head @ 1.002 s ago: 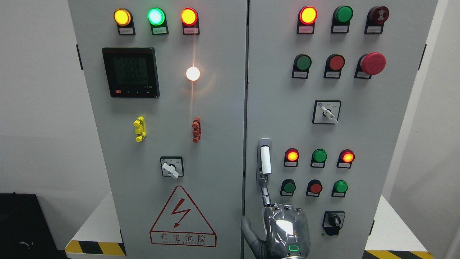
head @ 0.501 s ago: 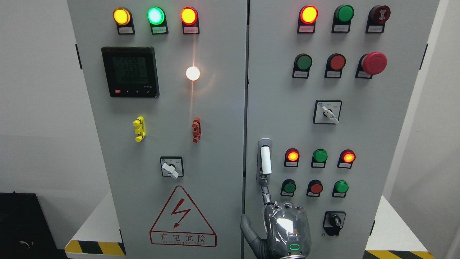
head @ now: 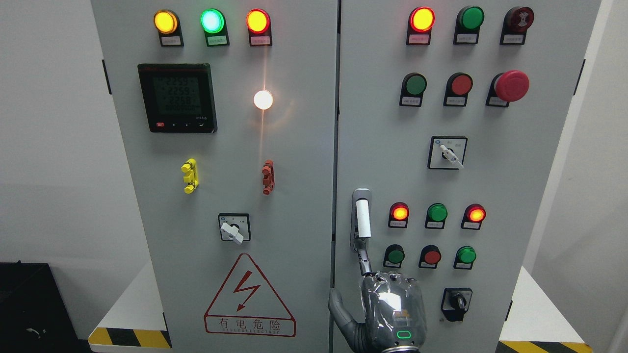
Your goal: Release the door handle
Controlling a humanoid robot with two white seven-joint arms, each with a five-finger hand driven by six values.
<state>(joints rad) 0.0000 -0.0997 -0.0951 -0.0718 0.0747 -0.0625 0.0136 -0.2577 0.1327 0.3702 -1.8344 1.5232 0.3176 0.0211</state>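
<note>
The door handle (head: 362, 217) is a white upright lever in a grey metal recess on the left edge of the right cabinet door (head: 490, 176). Below it, my right hand (head: 378, 289) comes up from the bottom edge with its shiny back toward the camera. Its index finger (head: 364, 260) points straight up, and the tip touches the handle's lower end. The thumb (head: 339, 309) sticks out to the left, over the seam between the doors. Nothing is wrapped around the handle. The other fingers are hidden behind the back of the hand. My left arm is out of sight.
Both cabinet doors look shut. Lit indicator lamps, push buttons, a red emergency stop (head: 510, 85) and rotary switches (head: 455, 299) surround the handle. The left door (head: 221, 294) carries a meter (head: 177, 98) and a warning triangle (head: 249, 294). Yellow-black striped table edges flank the cabinet.
My right hand has risen slightly and drifted a little to the right, and the index fingertip has stayed at the handle's bottom end. The handle has not moved.
</note>
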